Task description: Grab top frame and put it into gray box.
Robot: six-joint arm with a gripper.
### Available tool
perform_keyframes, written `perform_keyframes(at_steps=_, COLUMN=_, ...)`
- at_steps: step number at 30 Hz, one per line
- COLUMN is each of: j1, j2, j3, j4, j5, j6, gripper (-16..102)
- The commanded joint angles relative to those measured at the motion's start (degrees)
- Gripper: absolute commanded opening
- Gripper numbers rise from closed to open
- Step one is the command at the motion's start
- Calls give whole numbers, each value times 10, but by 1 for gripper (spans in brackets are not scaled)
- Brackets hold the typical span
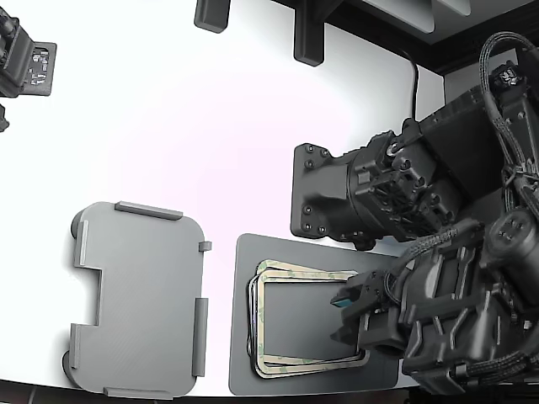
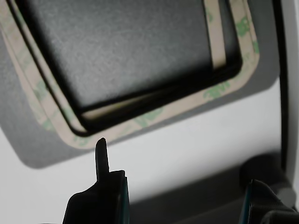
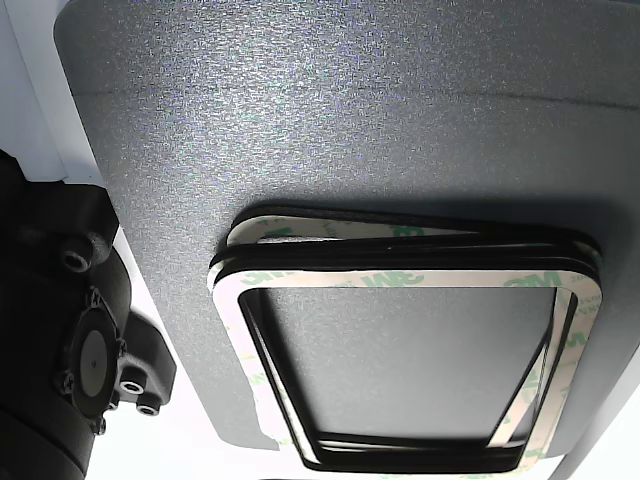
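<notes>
Frames [image 1: 307, 324] stacked, slightly fanned, on dark plate [image 1: 244, 337] at counter [image 1: 210, 143] front edge, exterior view's right of centre. Top frame [image 1: 296, 280] tan with green blotches, hollow centre, lying flat on the stack, not lifted. Gray box [image 1: 139, 299] sits on counter just beside the plate on the exterior view's left, near the front edge, nothing inside it, tabs along its edges and a notch on its far side from the plate. Claw [image 1: 344, 318] over the plate's right end in the exterior view, at the right short side of the stack; fingers apart, holding nothing. Contact with the frames cannot tell. Wrist view: one dark fingertip [image 2: 101, 156] just outside top frame [image 2: 154, 114] edge, over white counter [image 2: 187, 149], second finger [image 2: 261, 200] well apart from the first, so claw wide. Other view: stack seen close, top frame [image 3: 400, 280] skewed against black-edged frames below, plate [image 3: 350, 130] around it, black arm part [image 3: 70, 340] beside the plate. Black base of the claw's arm stands on the counter behind the plate. Dark gear at the counter's back edge and far left corner.
</notes>
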Motion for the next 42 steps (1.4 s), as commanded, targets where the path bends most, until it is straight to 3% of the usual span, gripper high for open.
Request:
perform_keyframes(at_steps=1, j1=37, j2=-1, j3=-13, j4=2, j5=-2, j6=32, gripper=100)
perform_keyframes(at_steps=12, j1=171, j2=-78, j3=6, j4=-35, j5=18, j6=97, gripper=100)
perform_keyframes(at_steps=22, j1=203, j2=-143, j3=-4, j4=-82, j5=9, j6=84, gripper=93)
perform_keyframes(at_steps=30, j1=230, j2=-176, j3=-36, j4=-86, j5=12, j6=98, gripper=90)
perform_keyframes(at_steps=35, j1=244, j2=-205, j3=-56, j4=-76, j5=14, j6=113, gripper=95)
perform_keyframes(at_steps=42, j1=247, j2=-241, j3=-83, j4=-75, j5=16, j6=118, gripper=90)
